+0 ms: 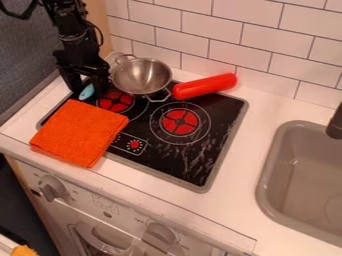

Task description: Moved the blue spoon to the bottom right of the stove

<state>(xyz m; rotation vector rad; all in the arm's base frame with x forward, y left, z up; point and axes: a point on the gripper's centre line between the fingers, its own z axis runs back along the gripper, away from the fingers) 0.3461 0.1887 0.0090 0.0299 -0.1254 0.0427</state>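
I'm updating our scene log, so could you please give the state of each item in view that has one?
Blue spoon: partly hidden by the hand; whether gripped, I cannot tell.
Steel pot: upright, uncovered.
Orange cloth: lying flat, partly over the stove.
Red cylinder: lying on its side.

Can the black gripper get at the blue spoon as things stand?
Likely yes: the black gripper is right at the blue spoon, whose blue end shows uncovered. The orange cloth and silvery metal pot are close by, but neither seems in the way.
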